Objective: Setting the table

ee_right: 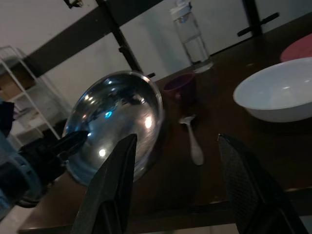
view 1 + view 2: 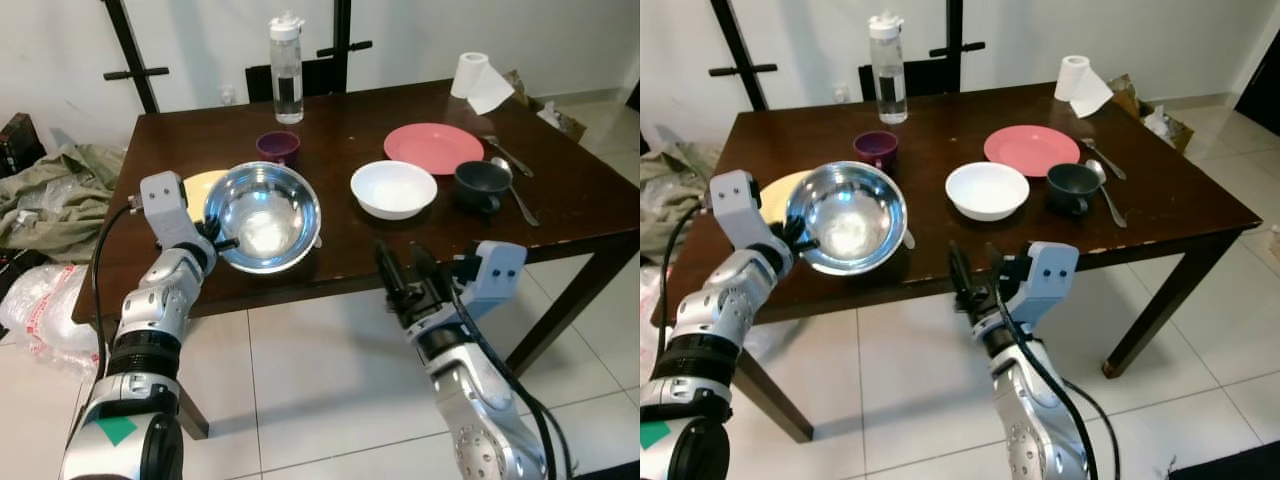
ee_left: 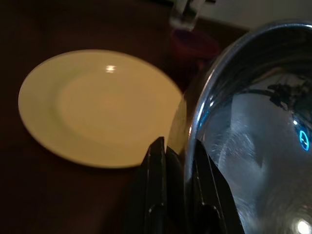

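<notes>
My left gripper [image 2: 222, 241] is shut on the near left rim of a shiny steel bowl [image 2: 265, 215], which is tilted up off the dark wooden table [image 2: 585, 205]. The left wrist view shows the fingers [image 3: 157, 161] pinching that rim, with a pale yellow plate [image 3: 97, 105] lying just behind. My right gripper [image 2: 405, 266] hangs open in front of the table's near edge, holding nothing. A white bowl [image 2: 394, 188], pink plate [image 2: 433, 147], dark cup [image 2: 482, 183] and purple cup [image 2: 278, 147] stand on the table. A spoon [image 1: 195, 146] lies beside the steel bowl.
A water bottle [image 2: 287, 70] stands at the table's back, a paper roll [image 2: 478, 80] at the back right. Two pieces of cutlery [image 2: 515, 185] lie right of the dark cup. Cloth and plastic bags [image 2: 45, 195] clutter the floor on the left.
</notes>
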{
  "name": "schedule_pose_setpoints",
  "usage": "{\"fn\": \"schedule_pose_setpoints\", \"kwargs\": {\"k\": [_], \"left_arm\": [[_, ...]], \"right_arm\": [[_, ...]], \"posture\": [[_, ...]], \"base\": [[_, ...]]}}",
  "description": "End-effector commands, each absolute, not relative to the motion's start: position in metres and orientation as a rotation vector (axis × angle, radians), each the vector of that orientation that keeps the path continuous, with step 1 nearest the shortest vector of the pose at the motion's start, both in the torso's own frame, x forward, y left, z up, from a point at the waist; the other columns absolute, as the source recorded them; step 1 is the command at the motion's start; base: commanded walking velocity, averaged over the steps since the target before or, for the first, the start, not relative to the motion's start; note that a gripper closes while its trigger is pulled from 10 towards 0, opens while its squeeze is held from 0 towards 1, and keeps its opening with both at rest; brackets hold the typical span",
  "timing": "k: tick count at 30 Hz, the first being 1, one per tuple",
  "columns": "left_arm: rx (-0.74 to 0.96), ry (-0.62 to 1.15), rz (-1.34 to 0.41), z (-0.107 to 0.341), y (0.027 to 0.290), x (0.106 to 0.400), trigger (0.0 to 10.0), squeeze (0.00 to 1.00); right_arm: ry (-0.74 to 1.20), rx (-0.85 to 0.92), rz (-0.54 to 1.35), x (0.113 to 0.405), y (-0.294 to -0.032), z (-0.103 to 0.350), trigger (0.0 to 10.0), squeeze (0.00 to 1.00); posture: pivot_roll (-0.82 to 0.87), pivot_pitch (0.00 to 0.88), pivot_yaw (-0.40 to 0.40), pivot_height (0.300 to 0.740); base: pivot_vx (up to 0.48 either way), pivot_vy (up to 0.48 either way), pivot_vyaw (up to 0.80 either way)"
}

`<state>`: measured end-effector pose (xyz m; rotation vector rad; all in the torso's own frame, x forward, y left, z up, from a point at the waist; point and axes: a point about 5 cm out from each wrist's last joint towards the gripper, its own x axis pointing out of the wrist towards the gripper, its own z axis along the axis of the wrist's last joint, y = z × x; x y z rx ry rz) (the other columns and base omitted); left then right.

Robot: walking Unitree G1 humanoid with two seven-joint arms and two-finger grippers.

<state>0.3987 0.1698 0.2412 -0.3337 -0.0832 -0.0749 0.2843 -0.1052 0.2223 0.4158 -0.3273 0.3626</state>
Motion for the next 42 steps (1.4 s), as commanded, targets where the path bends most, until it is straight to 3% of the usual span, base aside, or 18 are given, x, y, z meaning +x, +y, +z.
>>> {"fn": "schedule_pose_setpoints", "kwargs": {"k": [1, 2, 3, 4, 12, 13, 14, 21, 32, 42], "left_arm": [[-0.337, -0.136, -0.101, 0.246, 0.168, 0.395, 10.0, 0.00], [-0.317, -0.183, -0.127, 0.253, 0.164, 0.393, 10.0, 0.00], [-0.305, -0.211, -0.142, 0.257, 0.161, 0.391, 10.0, 0.00], [-0.291, -0.239, -0.161, 0.261, 0.157, 0.389, 10.0, 0.00], [-0.284, -0.308, -0.235, 0.277, 0.146, 0.380, 10.0, 0.00], [-0.290, -0.311, -0.261, 0.279, 0.143, 0.377, 10.0, 0.00], [-0.299, -0.313, -0.295, 0.281, 0.139, 0.374, 10.0, 0.00], [-0.318, -0.336, -0.388, 0.288, 0.127, 0.360, 10.0, 0.00], [-0.329, -0.332, -0.458, 0.289, 0.122, 0.346, 10.0, 0.00], [-0.343, -0.275, -0.670, 0.281, 0.100, 0.325, 10.0, 0.00]], "right_arm": [[-0.335, 0.439, 0.398, 0.281, -0.102, 0.225, 10.0, 0.00], [-0.339, 0.456, 0.412, 0.281, -0.099, 0.227, 10.0, 0.15], [-0.343, 0.466, 0.420, 0.280, -0.098, 0.228, 10.0, 0.15], [-0.348, 0.482, 0.429, 0.280, -0.097, 0.230, 10.0, 1.00], [-0.356, 0.507, 0.538, 0.276, -0.090, 0.238, 10.0, 1.00], [-0.346, 0.500, 0.551, 0.276, -0.089, 0.238, 10.0, 0.23], [-0.338, 0.499, 0.558, 0.276, -0.087, 0.237, 10.0, 0.00], [-0.317, 0.505, 0.537, 0.280, -0.087, 0.234, 10.0, 0.00], [-0.292, 0.504, 0.338, 0.298, -0.110, 0.227, 10.0, 0.00], [-0.323, 0.590, 0.371, 0.301, -0.111, 0.234, 10.0, 0.00]], "posture": [[0.00, 0.150, 0.118, 0.740], [0.00, 0.150, 0.117, 0.740], [0.00, 0.149, 0.115, 0.740], [0.00, 0.149, 0.115, 0.740], [0.00, 0.142, 0.113, 0.740], [0.00, 0.142, 0.113, 0.740], [0.00, 0.138, 0.114, 0.740], [0.01, 0.132, 0.110, 0.740], [0.02, 0.118, 0.104, 0.740], [0.01, 0.117, 0.105, 0.740]], "base": [[0.000, 0.000, 0.00], [0.000, 0.000, 0.00], [0.000, 0.000, 0.00], [0.000, 0.000, 0.00], [0.000, 0.000, 0.00], [0.000, 0.000, 0.00], [0.000, 0.000, 0.00], [0.000, 0.000, 0.00], [0.000, 0.000, 0.00], [0.000, 0.000, 0.00]]}}
